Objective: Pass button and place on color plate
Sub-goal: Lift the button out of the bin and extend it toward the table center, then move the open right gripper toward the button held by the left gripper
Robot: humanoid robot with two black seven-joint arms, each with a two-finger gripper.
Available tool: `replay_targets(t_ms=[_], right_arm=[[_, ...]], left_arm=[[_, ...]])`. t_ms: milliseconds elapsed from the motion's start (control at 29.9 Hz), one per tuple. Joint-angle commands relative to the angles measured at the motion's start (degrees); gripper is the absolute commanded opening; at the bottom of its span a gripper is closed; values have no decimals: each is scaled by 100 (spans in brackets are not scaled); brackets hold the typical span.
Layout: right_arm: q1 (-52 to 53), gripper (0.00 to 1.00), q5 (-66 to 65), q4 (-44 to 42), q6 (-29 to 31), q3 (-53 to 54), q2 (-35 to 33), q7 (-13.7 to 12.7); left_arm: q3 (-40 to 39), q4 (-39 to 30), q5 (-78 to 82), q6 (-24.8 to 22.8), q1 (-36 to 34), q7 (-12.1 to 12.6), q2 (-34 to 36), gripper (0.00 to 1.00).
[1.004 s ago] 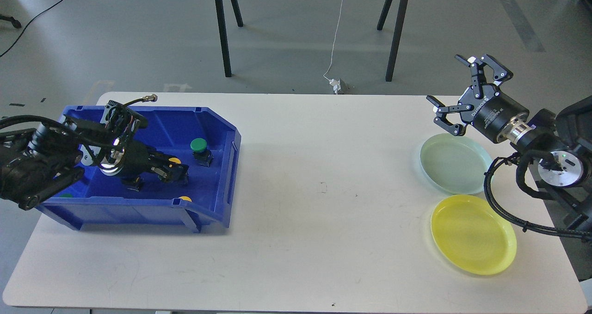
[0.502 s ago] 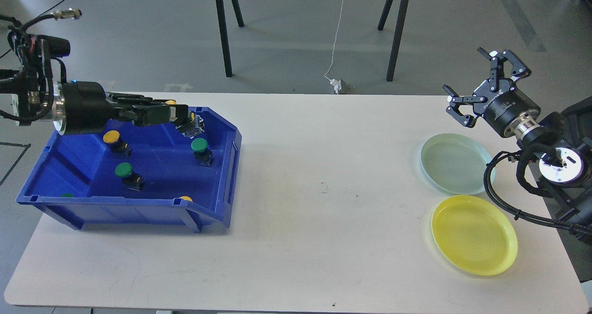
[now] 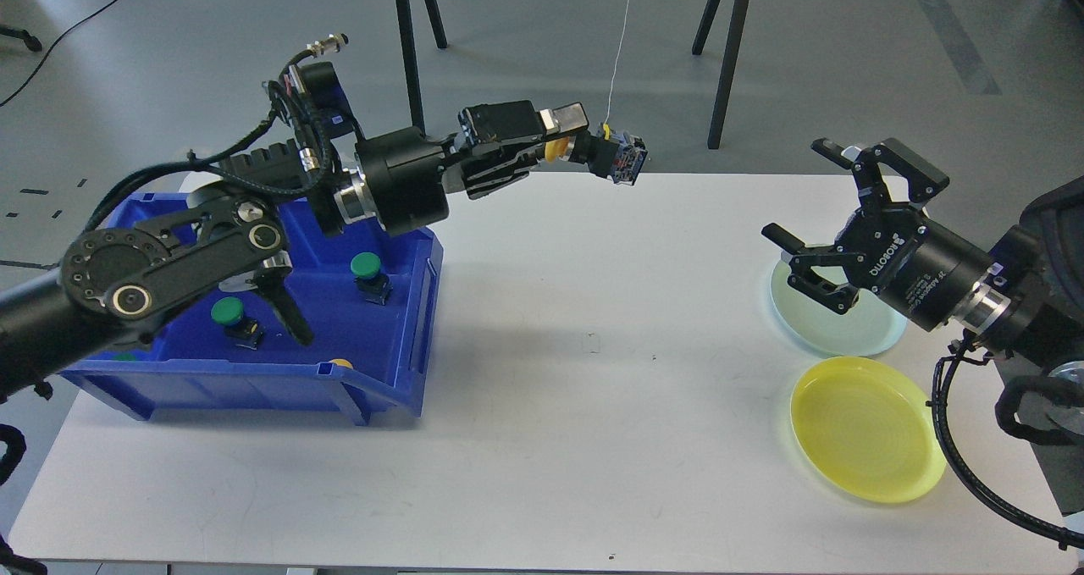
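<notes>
My left gripper (image 3: 566,139) is shut on a yellow button (image 3: 608,152) with a black body and holds it high above the table's far edge, right of the blue bin (image 3: 398,384). Two green buttons (image 3: 367,268) (image 3: 229,314) sit in the bin, and a yellow cap (image 3: 340,362) shows at its front wall. My right gripper (image 3: 811,219) is open and empty, hovering over the left edge of the pale green plate (image 3: 855,328). The yellow plate (image 3: 865,428) lies in front of it.
The white table (image 3: 593,422) spreads between the bin and the plates. My left arm's elbow (image 3: 161,262) hangs over the bin. Black stand legs (image 3: 406,50) rise from the floor behind the table.
My left gripper has lifted the yellow button out of the bin and carried it right, toward the table's middle. My right gripper has moved up and left, over the green plate's edge.
</notes>
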Motion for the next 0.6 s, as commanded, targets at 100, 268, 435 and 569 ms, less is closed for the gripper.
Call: replay_targets(t_ms=[100,268,435,569], right_arm=[[82,99,1,50,13,-117,470,0],[477,99,246,-21,13,-424,584,9],[1066,99,273,-292,13,-951,900,9],[1365,99,273,-521,13,-1172,1313,18]], left_arm=[[-19,32,34,108,62,-1,-100,4],[-19,6,25,108,62,-1,-82,5],[-10,6,25,108,62,-1,-91,5],[-10,6,16,73,62,-1,-82,5]])
